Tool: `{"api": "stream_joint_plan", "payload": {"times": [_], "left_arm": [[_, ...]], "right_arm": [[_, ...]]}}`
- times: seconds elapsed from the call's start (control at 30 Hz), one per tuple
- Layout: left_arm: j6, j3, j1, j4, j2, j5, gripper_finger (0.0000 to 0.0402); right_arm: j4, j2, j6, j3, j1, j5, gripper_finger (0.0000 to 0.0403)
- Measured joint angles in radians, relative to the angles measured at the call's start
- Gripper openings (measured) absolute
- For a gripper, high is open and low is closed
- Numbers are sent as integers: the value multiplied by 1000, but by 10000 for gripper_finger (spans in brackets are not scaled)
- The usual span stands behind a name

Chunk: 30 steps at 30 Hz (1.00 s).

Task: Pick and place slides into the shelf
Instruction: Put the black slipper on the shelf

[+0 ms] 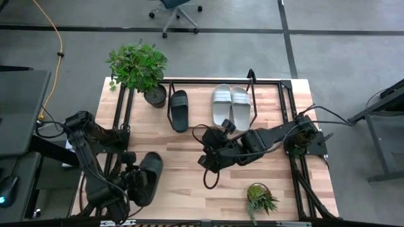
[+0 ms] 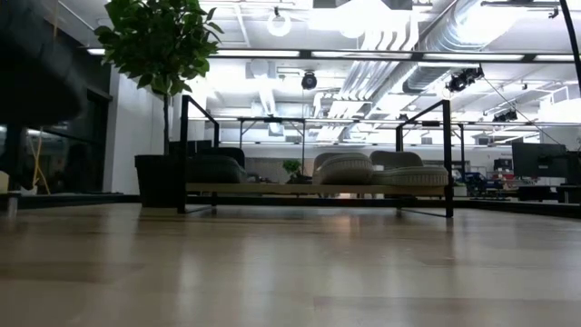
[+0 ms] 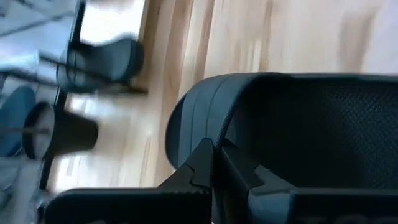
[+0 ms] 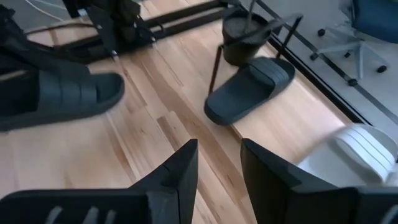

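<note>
The shelf (image 1: 208,81) stands at the table's far side. On it lie one black slide (image 1: 179,111) and two light grey slides (image 1: 221,104) (image 1: 240,107), soles down on its board; the low view shows them there (image 2: 345,169). At the near left my left gripper (image 1: 136,181) is shut on a second black slide (image 1: 151,170), which fills the left wrist view (image 3: 298,124). My right gripper (image 4: 219,168) hovers open over the table's middle (image 1: 211,156), with nothing between its fingers. My left gripper pinches the black slide's ribbed strap between its two fingers, at the strap's rear edge. The fingers come from the table's left, slanting down. In the right wrist view the slide's toe end (image 4: 106,87) appears raised off the wood, roughly level.
A leafy potted plant (image 1: 139,66) stands at the shelf's far left corner, its dark pot (image 1: 155,96) beside the shelved black slide. A small plant (image 1: 259,198) sits near the front right. Bare wood lies between the arms and the shelf.
</note>
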Motion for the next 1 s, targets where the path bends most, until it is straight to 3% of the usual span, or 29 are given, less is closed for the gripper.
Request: {"api": "stream_joint_plan", "payload": {"times": [0.3, 0.6, 0.83, 1.0], "left_arm": [[212, 157, 161, 6, -1, -117, 2], [569, 218, 404, 75, -1, -186, 2], [888, 221, 559, 319, -1, -213, 2], [1085, 221, 665, 494, -1, -168, 2]], "right_arm": [[47, -46, -36, 0, -8, 2, 114], [21, -186, -29, 0, 5, 146, 114], [-54, -251, -29, 0, 16, 177, 114], [-84, -257, -10, 0, 16, 182, 114]]}}
